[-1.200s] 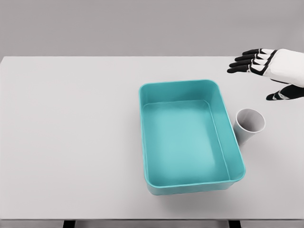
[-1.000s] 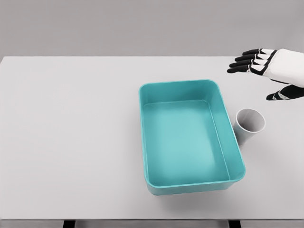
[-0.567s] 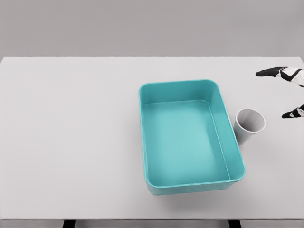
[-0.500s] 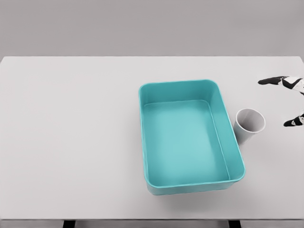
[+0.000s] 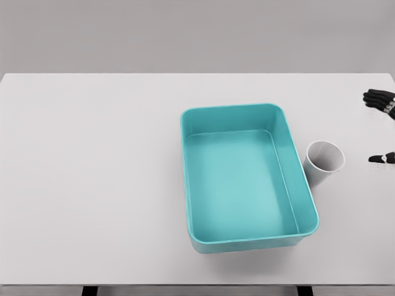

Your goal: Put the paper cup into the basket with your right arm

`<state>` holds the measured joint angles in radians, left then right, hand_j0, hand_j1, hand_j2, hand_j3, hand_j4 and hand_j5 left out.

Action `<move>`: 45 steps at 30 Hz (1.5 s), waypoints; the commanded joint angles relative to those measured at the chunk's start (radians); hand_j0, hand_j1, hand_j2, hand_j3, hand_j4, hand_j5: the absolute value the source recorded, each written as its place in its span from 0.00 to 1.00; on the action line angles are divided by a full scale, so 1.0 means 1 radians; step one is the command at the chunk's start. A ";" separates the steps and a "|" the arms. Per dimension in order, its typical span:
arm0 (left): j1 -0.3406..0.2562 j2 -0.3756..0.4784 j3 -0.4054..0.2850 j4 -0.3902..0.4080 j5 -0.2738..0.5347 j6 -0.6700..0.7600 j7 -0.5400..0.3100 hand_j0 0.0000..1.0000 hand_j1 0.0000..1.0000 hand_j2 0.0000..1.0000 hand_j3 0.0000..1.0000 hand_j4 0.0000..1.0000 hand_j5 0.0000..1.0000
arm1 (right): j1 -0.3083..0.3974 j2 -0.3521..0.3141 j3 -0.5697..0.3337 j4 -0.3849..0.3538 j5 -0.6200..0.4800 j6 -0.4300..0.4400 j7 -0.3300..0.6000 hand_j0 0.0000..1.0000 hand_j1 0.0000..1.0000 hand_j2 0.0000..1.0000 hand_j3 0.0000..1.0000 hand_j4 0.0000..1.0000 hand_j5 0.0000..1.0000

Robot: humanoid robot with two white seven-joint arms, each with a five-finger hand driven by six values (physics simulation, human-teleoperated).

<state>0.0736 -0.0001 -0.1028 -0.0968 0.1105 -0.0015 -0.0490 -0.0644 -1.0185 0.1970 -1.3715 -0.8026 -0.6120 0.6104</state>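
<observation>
our right hand [image 5: 381,126] has withdrawn to the tabletop's [image 5: 92,185] right edge, fingers spread, gripping nothing; the white paper cup [image 5: 323,161] stands ungrasped beside the teal plastic basket [image 5: 247,234].

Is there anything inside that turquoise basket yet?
No. The basket shows only its bare floor. The paper cup stands on the table outside its right wall. No part of the floor is hidden.
</observation>
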 commanded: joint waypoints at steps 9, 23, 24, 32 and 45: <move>0.000 0.000 0.000 0.000 0.000 0.000 0.000 1.00 1.00 1.00 1.00 1.00 1.00 | 0.071 0.098 -0.041 0.023 -0.040 0.071 0.000 1.00 1.00 1.00 1.00 1.00 1.00; 0.000 0.000 0.000 0.000 0.000 0.000 0.000 1.00 1.00 1.00 1.00 1.00 1.00 | 0.066 0.238 -0.001 0.077 -0.041 0.182 0.000 1.00 1.00 1.00 1.00 1.00 1.00; 0.000 0.000 0.000 0.000 0.000 0.000 0.000 1.00 1.00 1.00 1.00 1.00 1.00 | 0.067 0.238 -0.001 0.077 -0.041 0.186 0.000 1.00 1.00 1.00 1.00 1.00 1.00; 0.000 0.000 0.000 0.000 0.000 0.000 0.000 1.00 1.00 1.00 1.00 1.00 1.00 | 0.101 0.224 0.001 0.019 -0.040 0.202 0.000 1.00 1.00 1.00 1.00 1.00 1.00; 0.000 0.000 0.000 0.000 0.000 0.000 0.000 1.00 1.00 1.00 1.00 1.00 1.00 | 0.118 0.224 -0.001 -0.021 -0.041 0.207 0.000 1.00 1.00 1.00 1.00 1.00 1.00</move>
<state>0.0736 -0.0001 -0.1028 -0.0967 0.1105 -0.0015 -0.0489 0.0537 -0.7954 0.1968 -1.3951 -0.8363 -0.4075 0.6108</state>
